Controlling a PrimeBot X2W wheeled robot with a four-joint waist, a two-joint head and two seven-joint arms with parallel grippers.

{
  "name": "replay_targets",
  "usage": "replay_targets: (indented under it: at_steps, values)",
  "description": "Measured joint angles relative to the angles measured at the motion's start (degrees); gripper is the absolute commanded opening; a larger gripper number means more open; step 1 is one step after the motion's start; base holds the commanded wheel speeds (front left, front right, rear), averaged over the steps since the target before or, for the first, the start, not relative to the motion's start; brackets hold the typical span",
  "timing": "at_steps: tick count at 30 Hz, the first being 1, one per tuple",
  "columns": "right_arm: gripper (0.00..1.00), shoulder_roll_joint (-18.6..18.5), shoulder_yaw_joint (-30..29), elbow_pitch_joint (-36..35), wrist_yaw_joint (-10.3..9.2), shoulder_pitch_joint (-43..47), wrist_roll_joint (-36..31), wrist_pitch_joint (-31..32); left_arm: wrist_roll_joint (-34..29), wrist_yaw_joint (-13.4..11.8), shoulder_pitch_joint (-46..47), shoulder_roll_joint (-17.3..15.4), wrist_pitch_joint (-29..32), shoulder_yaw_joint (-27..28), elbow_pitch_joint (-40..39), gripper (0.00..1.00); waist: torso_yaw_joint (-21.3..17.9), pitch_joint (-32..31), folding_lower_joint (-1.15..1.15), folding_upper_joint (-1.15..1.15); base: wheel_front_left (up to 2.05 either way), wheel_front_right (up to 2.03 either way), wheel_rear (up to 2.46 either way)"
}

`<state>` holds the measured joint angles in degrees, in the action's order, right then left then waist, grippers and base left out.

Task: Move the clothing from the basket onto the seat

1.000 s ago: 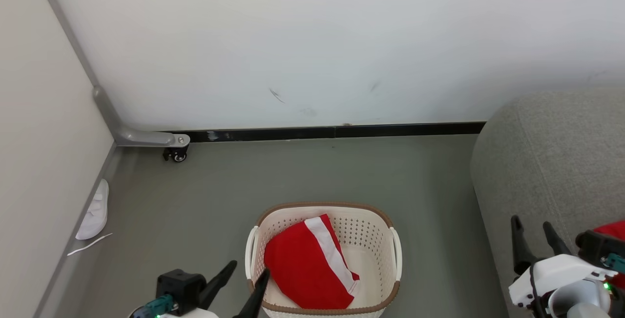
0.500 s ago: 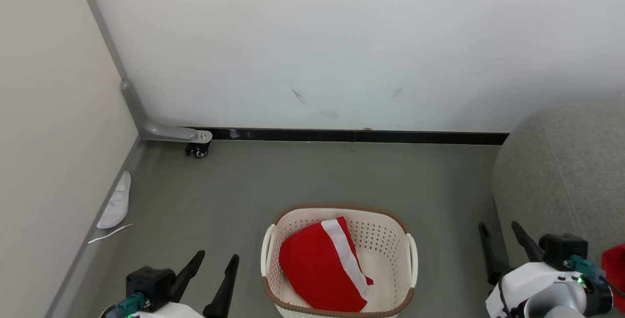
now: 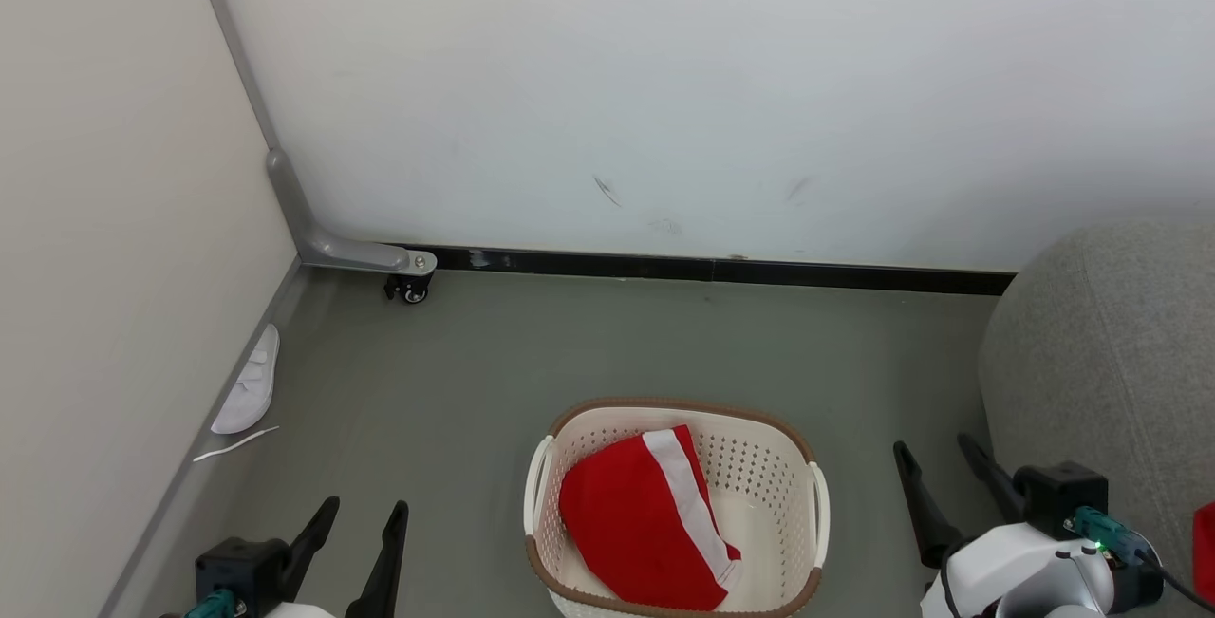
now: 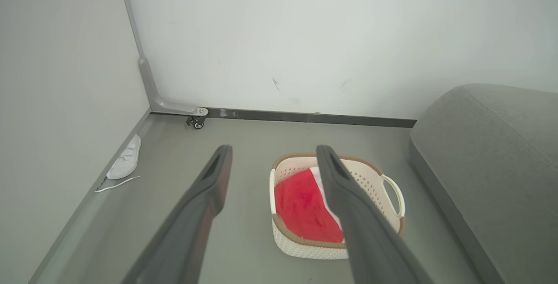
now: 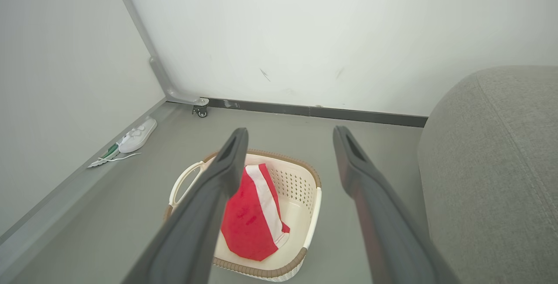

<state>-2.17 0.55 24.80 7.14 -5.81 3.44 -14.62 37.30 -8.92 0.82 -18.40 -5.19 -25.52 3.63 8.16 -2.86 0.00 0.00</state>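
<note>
Clothing [image 3: 626, 533] lies inside the basket [image 3: 759, 466]. We see 1 bright-red garment with a broad white band along its right side, loosely folded over the left and middle of the basket's bottom. The basket stands on the grey floor [image 3: 475, 381], between our 2 grippers and left of the seat [image 3: 1111, 362], whose rounded grey arm rises at the right, apart from the basket.

Our left gripper [image 3: 365, 509] hangs at the lower left over the floor beside the basket, its 2 dark fingers spread and empty. Our right gripper [image 3: 932, 444] hangs at the lower right, between basket and seat, its fingers likewise spread with nothing between them. In both wrist views one finger partly hides the basket without touching it.

A sliver of red [image 3: 1205, 552] shows at the right edge over the seat; we cannot tell what it is. A white slipper [image 3: 249, 395] lies along the left wall [image 3: 114, 219] with a white strip [image 3: 235, 444] just beside it. A small caster [image 3: 410, 293] sits under a grey bracket [image 3: 351, 252] in the corner.
</note>
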Motion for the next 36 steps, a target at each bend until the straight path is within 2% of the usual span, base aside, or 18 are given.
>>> replay_targets:
  at_steps: [16,36]
  values:
    - [1.0,0.02,-5.52,-3.65,0.0,4.31,-2.5,0.0,-0.01,0.08,-0.32,0.09,-4.11,1.42,2.6,1.0,-2.37,-0.39,0.0,0.0,0.0,0.0,0.0]
    - [1.0,0.07,-4.07,-5.36,0.0,4.71,-2.5,0.0,0.07,0.07,-1.61,-0.22,-6.5,3.55,4.41,1.0,-7.69,-0.27,0.0,0.0,0.0,0.0,0.0]
